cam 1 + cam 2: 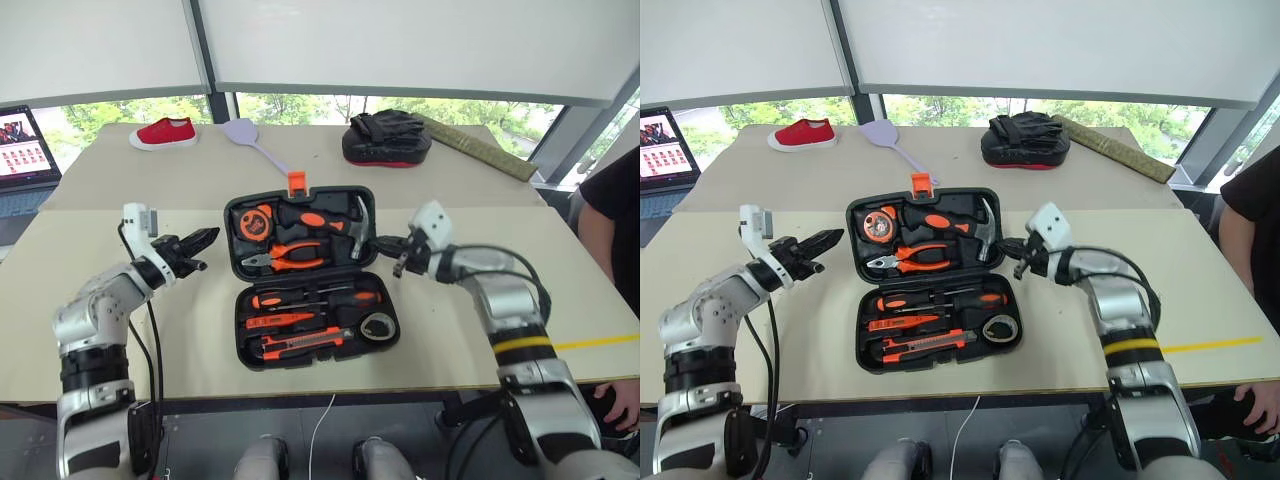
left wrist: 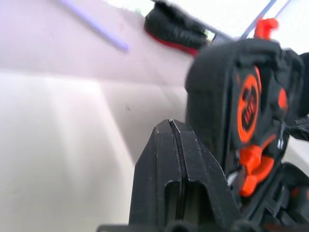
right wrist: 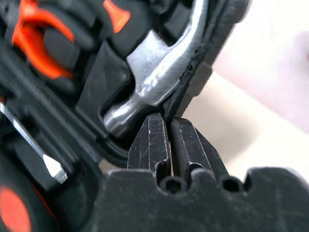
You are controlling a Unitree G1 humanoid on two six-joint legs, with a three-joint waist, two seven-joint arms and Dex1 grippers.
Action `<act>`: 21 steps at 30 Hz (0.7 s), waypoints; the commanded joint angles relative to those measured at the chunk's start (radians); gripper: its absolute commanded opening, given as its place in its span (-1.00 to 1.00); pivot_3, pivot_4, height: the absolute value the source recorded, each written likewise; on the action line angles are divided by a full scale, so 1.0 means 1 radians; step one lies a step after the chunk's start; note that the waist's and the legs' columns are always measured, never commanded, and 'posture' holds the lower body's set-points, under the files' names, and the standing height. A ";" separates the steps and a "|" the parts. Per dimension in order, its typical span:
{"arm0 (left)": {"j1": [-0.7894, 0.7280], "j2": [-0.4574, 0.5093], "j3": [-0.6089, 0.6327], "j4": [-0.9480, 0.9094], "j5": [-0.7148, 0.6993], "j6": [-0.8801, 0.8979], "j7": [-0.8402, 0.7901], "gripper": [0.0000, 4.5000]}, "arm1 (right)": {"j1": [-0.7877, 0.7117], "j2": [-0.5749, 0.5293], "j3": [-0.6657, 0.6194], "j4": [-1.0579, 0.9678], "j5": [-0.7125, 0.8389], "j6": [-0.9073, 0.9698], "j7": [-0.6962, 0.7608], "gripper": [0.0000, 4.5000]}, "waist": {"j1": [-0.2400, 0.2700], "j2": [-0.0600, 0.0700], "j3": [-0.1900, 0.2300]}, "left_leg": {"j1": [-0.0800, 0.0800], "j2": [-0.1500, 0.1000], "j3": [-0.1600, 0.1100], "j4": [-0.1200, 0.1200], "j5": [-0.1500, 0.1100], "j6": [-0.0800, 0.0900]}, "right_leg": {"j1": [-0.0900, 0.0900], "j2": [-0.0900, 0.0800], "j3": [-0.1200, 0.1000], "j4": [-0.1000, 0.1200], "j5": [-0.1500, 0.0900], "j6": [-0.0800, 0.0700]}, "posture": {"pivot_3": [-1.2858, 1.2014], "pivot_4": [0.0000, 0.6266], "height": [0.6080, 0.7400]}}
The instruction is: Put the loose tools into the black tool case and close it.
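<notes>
The black tool case (image 1: 232, 262) lies open on the table's middle, its far half tilted up, its orange latch (image 1: 296, 182) at the far edge. In the near half lie screwdrivers (image 1: 315, 297), the utility knife (image 1: 305, 343) and the tape roll (image 1: 377, 326). The far half holds a tape measure (image 1: 262, 220), pliers (image 1: 290, 256) and a hammer (image 3: 159, 72). My left gripper (image 1: 208, 238) is shut and empty, a little left of the far half. My right gripper (image 1: 383, 241) is shut too, its tips at the far half's right rim by the hammer head.
Along the table's far side lie a red shoe (image 1: 165, 132), the lilac spatula (image 1: 250, 135), the black-and-red mitt (image 1: 387, 138) and a long olive pad (image 1: 480, 148). A laptop (image 1: 25, 150) stands at the far left. A person (image 1: 615, 215) is at the right edge.
</notes>
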 commanded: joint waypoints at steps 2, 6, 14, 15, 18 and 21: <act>0.060 0.038 -0.012 -0.079 -0.040 0.047 -0.012 -1.00 | 0.004 -0.012 0.011 -0.035 -0.007 -0.062 0.002 -0.98 | -0.002 0.000 0.000 | 0.002 0.000 0.000 0.000 0.000 0.000 | 0.000 0.000 0.001 -0.001 0.000 0.000 | 0.03 -0.52 1.00; 0.077 0.080 -0.048 -0.122 -0.039 0.095 -0.014 -0.51 | -0.036 0.004 0.026 0.014 -0.018 -0.077 -0.012 -1.00 | -0.003 0.000 0.000 | 0.007 0.002 -0.001 0.000 0.002 -0.003 | 0.003 0.002 0.001 0.001 0.000 -0.001 | 0.03 -0.52 1.00; 0.077 0.142 -0.078 -0.212 -0.094 0.174 -0.037 -0.02 | -0.079 0.018 0.044 0.086 -0.033 -0.094 -0.025 -1.00 | -0.005 0.000 0.000 | 0.010 0.003 -0.001 0.000 0.005 -0.004 | 0.004 0.004 0.002 0.002 0.001 -0.003 | 0.03 -0.52 1.00; 0.078 0.142 -0.078 -0.217 -0.097 0.175 -0.032 -0.02 | -0.081 0.018 0.044 0.088 -0.033 -0.095 -0.025 -1.00 | -0.005 0.000 0.000 | 0.010 0.003 -0.001 0.000 0.005 -0.004 | 0.004 0.004 0.002 0.002 0.001 -0.003 | 0.03 -0.52 1.00; 0.060 0.101 -0.088 -0.224 -0.091 0.148 0.016 -0.02 | -0.084 0.019 0.046 0.096 -0.033 -0.098 -0.022 -1.00 | -0.005 0.000 0.000 | 0.010 0.003 -0.001 0.000 0.005 -0.004 | 0.004 0.004 0.002 0.002 0.001 -0.003 | 0.03 -0.52 1.00; 0.050 0.073 -0.111 -0.209 -0.066 0.115 0.045 -0.02 | -0.084 0.020 0.046 0.094 -0.032 -0.096 -0.017 -1.00 | -0.003 0.000 0.000 | 0.010 0.003 -0.001 0.000 0.005 -0.004 | 0.004 0.004 0.003 0.002 0.001 -0.003 | 0.03 -0.52 1.00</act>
